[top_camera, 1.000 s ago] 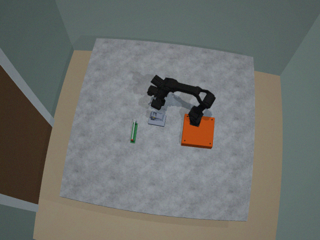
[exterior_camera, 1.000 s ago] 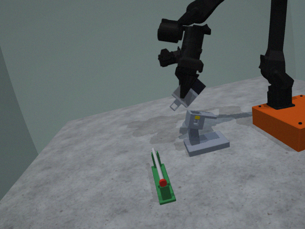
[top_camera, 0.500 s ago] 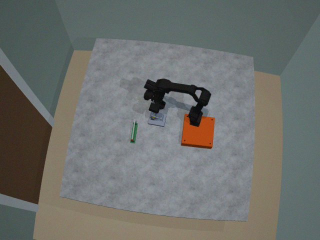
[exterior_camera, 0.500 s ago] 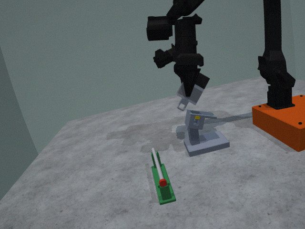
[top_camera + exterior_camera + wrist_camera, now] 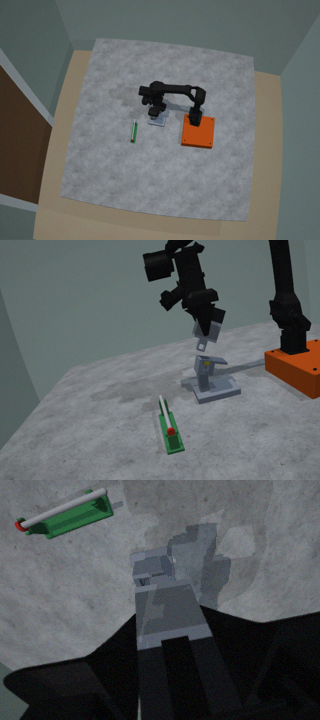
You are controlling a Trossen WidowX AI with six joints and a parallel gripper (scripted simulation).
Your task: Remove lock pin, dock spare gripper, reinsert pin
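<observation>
Far left on the mottled grey mat [image 5: 77, 420]: white lock pin with red cap [image 5: 165, 413], lying in a green cradle [image 5: 172, 444]. Right of it, grey mount with open-topped socket [image 5: 205, 366]. Directly above and apart, black gripper [image 5: 206, 329] pinching the grey spare gripper block [image 5: 210, 334], spigot down. Farthest right, orange base block [image 5: 292, 369].

Surroundings only
Grey mottled mat [image 5: 160, 180] over tan worktop [image 5: 51, 155]; grey-green walls [image 5: 180, 23]; brown panel [image 5: 18, 134] at one side.
</observation>
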